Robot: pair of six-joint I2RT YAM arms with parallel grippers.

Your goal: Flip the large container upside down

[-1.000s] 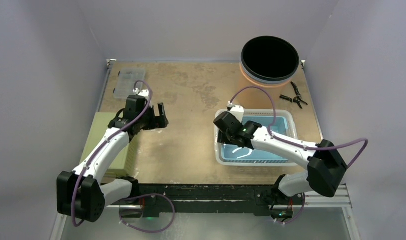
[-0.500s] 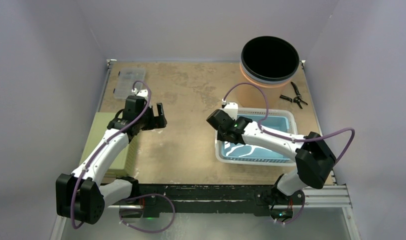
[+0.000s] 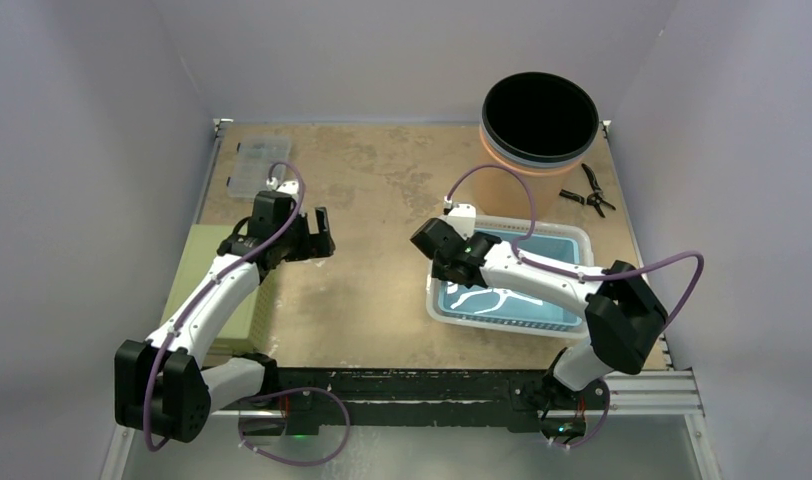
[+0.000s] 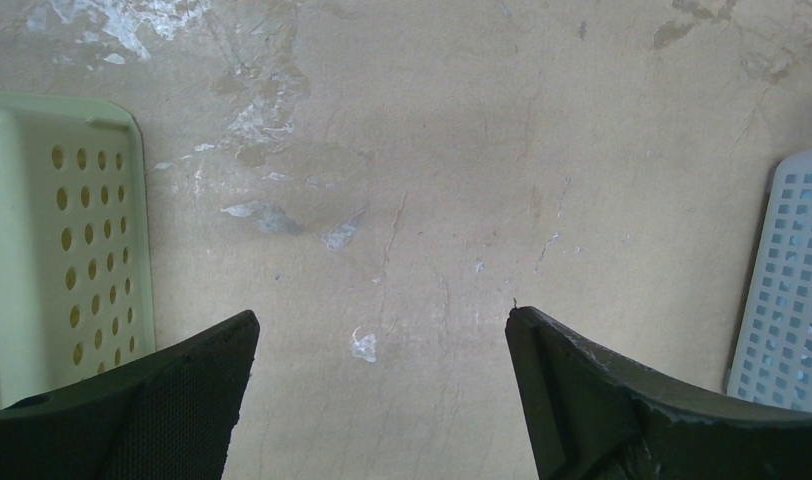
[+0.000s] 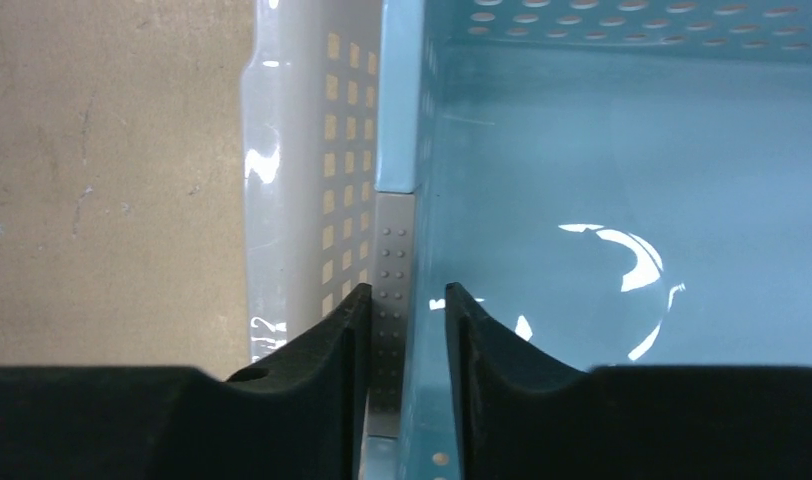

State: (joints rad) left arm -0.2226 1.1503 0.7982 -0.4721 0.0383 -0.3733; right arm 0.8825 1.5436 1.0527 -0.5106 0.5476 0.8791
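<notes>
Sitting upright, mouth up, on the right half of the worn brown desk (image 3: 382, 190): large white-and-blue perforated plastic container (image 3: 567, 245), a blue tray nested in a white shell. Right hand (image 3: 446, 272) is at its left wall, narrow, one finger outside the white shell and one inside the blue, closing on the rim between them (image 5: 402, 295). Right forearm lies across the open mouth; its purple cable arcs over the back rim. Just behind the container: round orange bucket with black rim (image 3: 572, 168). Black pliers (image 3: 588, 196) sit beside the bucket, toward the right edge. Left hand (image 3: 322, 232) hangs over bare desk, well apart, spread wide and holding nothing (image 4: 382, 320). Pale green perforated basket (image 3: 197, 290) sits at the left edge. Clear plastic box (image 3: 253, 163) sits at the far-left corner.
</notes>
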